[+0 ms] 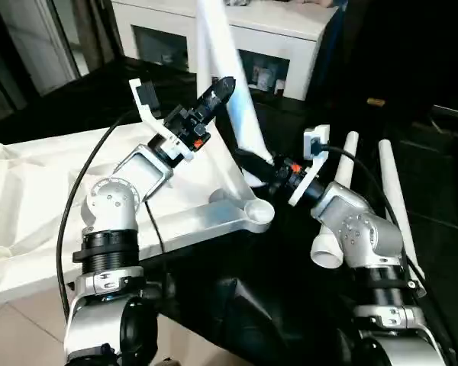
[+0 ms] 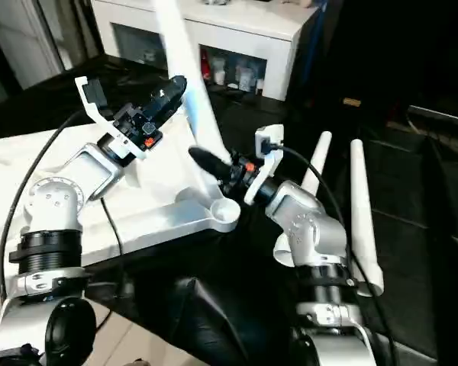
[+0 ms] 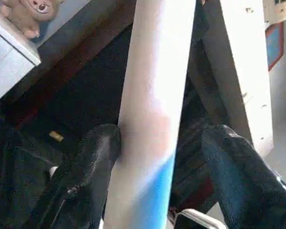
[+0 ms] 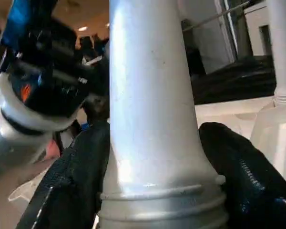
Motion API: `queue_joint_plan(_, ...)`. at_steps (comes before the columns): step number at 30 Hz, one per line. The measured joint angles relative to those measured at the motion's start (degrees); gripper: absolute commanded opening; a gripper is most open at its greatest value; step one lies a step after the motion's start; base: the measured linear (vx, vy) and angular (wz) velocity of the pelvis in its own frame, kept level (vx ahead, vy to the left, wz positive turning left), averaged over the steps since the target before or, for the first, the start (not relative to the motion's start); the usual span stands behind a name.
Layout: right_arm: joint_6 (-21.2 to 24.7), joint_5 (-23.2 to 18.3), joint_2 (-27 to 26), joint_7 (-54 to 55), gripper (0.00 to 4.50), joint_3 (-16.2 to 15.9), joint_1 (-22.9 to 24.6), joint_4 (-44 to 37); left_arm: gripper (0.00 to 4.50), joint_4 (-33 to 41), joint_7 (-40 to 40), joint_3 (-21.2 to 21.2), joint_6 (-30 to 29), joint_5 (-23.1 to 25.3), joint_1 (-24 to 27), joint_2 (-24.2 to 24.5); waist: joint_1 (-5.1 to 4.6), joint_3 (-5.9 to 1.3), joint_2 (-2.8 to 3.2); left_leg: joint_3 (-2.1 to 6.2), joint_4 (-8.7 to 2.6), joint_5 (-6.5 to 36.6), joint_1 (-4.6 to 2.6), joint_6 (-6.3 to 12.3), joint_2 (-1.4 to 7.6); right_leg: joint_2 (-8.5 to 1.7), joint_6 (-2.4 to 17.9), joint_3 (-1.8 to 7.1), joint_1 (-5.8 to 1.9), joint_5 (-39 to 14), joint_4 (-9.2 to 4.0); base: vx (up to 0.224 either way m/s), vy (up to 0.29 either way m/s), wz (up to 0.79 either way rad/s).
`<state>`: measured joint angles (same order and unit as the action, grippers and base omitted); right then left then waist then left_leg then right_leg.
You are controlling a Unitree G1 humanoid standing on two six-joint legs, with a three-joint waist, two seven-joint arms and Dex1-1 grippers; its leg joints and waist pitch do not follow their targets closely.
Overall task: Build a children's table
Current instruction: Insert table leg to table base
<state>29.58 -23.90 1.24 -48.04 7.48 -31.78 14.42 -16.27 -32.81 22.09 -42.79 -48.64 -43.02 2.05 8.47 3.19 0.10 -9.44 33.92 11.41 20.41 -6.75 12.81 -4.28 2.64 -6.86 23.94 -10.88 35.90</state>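
We found the children's table [image 1: 30, 206] lying inverted, one leg [image 1: 233, 99] upright in its corner socket. Left gripper [image 3: 157, 143] and right gripper [image 4: 155, 152] bracketed another, loose leg, left jaws open. Light, stiff, slippery; grip near socket.

Bright daylight glare off the long round white plastic tube leg [image 3: 155, 95] between the left gripper's [image 3: 164, 167] blurred black fingers, dark floor beyond in deep shadow, wrist close-ups soft, blue-tinged.
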Motion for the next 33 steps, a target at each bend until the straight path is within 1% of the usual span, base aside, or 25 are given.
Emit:
queue_joint_plan(1,0.12,0.03,-0.01,0.02,2.74,-0.62,0.21,-0.30,3.46,0.26,-0.01,-0.04,-0.17,0.21,0.00,-0.01,0.01,0.05,0.12,0.02,0.02,-0.01,0.01,-0.01,0.00,0.00,-0.01,0.00,0.00,0.01,0.00,0.000,0.000,0.00)
queue_joint_plan(2,0.19,0.10,0.11,0.11,2.74,-1.04,0.21,-0.47,3.59,0.55,-0.09,-0.25,-0.18,0.64,0.00,0.18,0.00,0.09,0.31,0.02,0.03,-0.01,0.01,0.00,0.00,0.00,-0.02,0.00,-0.01,0.03,-0.01,0.000,0.000,0.00)
queue_joint_plan(3,0.21,0.46,0.38,0.15,2.74,-1.42,0.21,-0.87,3.59,1.12,-0.10,-0.88,-0.26,1.30,0.00,0.62,-0.01,0.15,0.50,0.04,0.08,-0.02,0.03,0.00,0.00,0.00,-0.06,0.00,-0.02,0.05,-0.03,0.000,0.000,0.00)
queue_joint_plan(5,0.11,1.23,1.32,0.35,2.74,-2.10,0.12,-1.19,3.83,1.88,-0.04,-2.89,0.08,3.20,-0.07,1.81,-0.02,0.09,0.74,0.05,0.08,-0.02,0.02,0.00,-0.01,-0.01,-0.07,0.01,-0.03,0.06,-0.02,0.000,0.000,0.00)
queue_joint_plan(7,0.17,1.76,2.17,0.60,2.74,-2.65,-0.10,-1.11,3.99,2.06,0.17,-4.87,0.69,4.78,-0.23,2.66,0.06,0.10,0.77,0.08,0.07,-0.02,0.03,0.01,-0.02,0.00,-0.07,0.00,-0.03,0.06,-0.02,0.000,0.000,0.00)
queue_joint_plan(9,0.27,1.98,2.42,0.69,2.74,-3.05,-0.23,-0.84,4.02,2.03,1.21,-5.80,1.41,6.01,-0.36,2.61,0.05,0.10,0.77,0.07,0.07,-0.02,0.04,0.01,-0.02,0.00,-0.07,0.01,-0.03,0.06,-0.03,0.000,0.000,0.00)
queue_joint_plan(13,1.16,2.36,3.18,0.66,2.74,-4.76,-0.36,-0.78,4.04,1.77,5.45,-6.20,0.00,6.86,-0.79,2.26,-0.07,0.10,0.77,0.07,0.08,-0.02,0.05,0.01,-0.03,0.00,-0.07,0.01,-0.01,0.06,0.00,0.000,0.000,0.00)
queue_joint_plan(15,1.49,2.42,3.87,0.66,2.74,-5.09,-0.61,-0.66,3.73,1.76,6.70,-6.13,-1.34,6.88,-1.06,2.35,0.02,0.10,0.77,0.08,0.09,-0.03,0.07,0.02,-0.02,0.00,-0.07,0.00,0.00,0.06,0.00,0.000,0.000,0.00)
queue_joint_plan(20,1.70,2.42,4.37,0.39,2.74,-5.28,-2.40,-0.21,3.53,1.86,7.41,-6.27,-1.95,7.56,-2.01,3.37,0.08,0.10,0.76,0.09,0.15,-0.05,0.09,0.06,-0.03,0.00,-0.07,0.00,0.00,0.06,0.02,0.000,0.000,0.00)
queue_joint_plan(21,1.82,2.42,4.52,0.28,2.74,-5.47,-2.40,-0.17,3.27,1.86,7.42,-6.23,-2.08,7.56,-2.00,3.62,0.12,0.10,0.76,0.09,0.15,-0.06,0.11,0.08,-0.03,0.00,-0.07,0.00,0.02,0.06,0.02,0.000,0.000,0.00)
queue_joint_plan(25,2.09,2.48,5.23,-0.13,2.74,-5.96,-2.70,0.46,3.10,1.84,8.26,-5.65,-2.50,7.51,-2.01,4.53,0.21,0.10,0.76,0.10,0.21,-0.07,0.13,0.10,-0.02,-0.01,-0.07,0.00,0.01,0.07,0.03,0.000,0.000,0.00)
queue_joint_plan(26,2.32,2.24,5.48,-0.11,3.30,-5.83,-3.06,0.87,2.83,1.84,8.63,-5.14,-2.69,7.24,-2.05,4.61,0.27,0.10,0.76,0.10,0.23,-0.06,0.13,0.09,-0.03,-0.01,-0.07,0.00,0.01,0.08,0.05,0.000,0.000,0.00)
queue_joint_plan(27,2.43,2.13,5.55,-0.08,3.44,-5.71,-3.60,1.51,2.83,1.84,8.83,-4.83,-2.84,7.15,-2.13,4.72,0.25,0.10,0.76,0.10,0.24,-0.06,0.13,0.08,-0.03,-0.01,-0.07,0.00,0.01,0.08,0.06,0.000,0.000,0.00)
queue_joint_plan(28,3.09,1.48,5.60,-0.09,3.46,-5.45,-3.98,1.66,2.72,1.84,9.04,-4.55,-3.09,7.00,-2.26,4.74,0.27,0.10,0.76,0.10,0.24,-0.06,0.13,0.08,-0.03,-0.01,-0.07,0.00,0.01,0.08,0.07,0.000,0.000,0.00)
queue_joint_plan(29,4.90,-0.03,5.60,-0.25,3.53,-4.66,-4.51,1.70,2.72,1.85,9.20,-4.35,-3.35,6.64,-2.42,4.81,0.31,0.10,0.75,0.11,0.25,-0.06,0.13,0.09,-0.03,-0.01,-0.07,0.00,0.01,0.08,0.08,0.000,0.000,0.00)
queue_joint_plan(30,6.22,-1.17,5.70,-0.59,3.64,-3.84,-4.89,1.71,2.55,1.87,9.13,-4.38,-3.56,6.45,-2.52,4.97,0.42,0.10,0.75,0.11,0.25,-0.08,0.13,0.11,-0.03,-0.01,-0.07,0.00,0.00,0.08,0.09,0.000,0.000,0.00)
queue_joint_plan(31,8.01,-2.63,6.03,-1.00,3.76,-3.09,-5.34,1.72,2.55,2.08,8.73,-4.45,-3.81,6.12,-2.52,5.23,0.49,0.10,0.75,0.11,0.27,-0.08,0.14,0.11,-0.02,-0.01,-0.07,0.00,0.02,0.08,0.09,0.000,0.000,0.00)
queue_joint_plan(32,9.62,-3.68,6.60,-1.32,3.85,-2.49,-5.95,1.74,2.43,2.41,8.13,-4.65,-4.18,5.75,-2.51,5.42,0.57,0.10,0.75,0.12,0.29,-0.10,0.15,0.15,-0.02,-0.01,-0.07,0.00,0.02,0.08,0.10,0.000,0.000,0.00)
queue_joint_plan(33,11.04,-4.82,7.31,-1.66,3.85,-1.55,-6.58,1.73,2.34,3.06,7.22,-4.97,-4.59,5.53,-2.51,5.80,0.73,0.10,0.75,0.13,0.30,-0.22,0.16,0.36,-0.02,-0.01,-0.07,0.00,0.02,0.08,0.10,0.000,0.000,0.00)
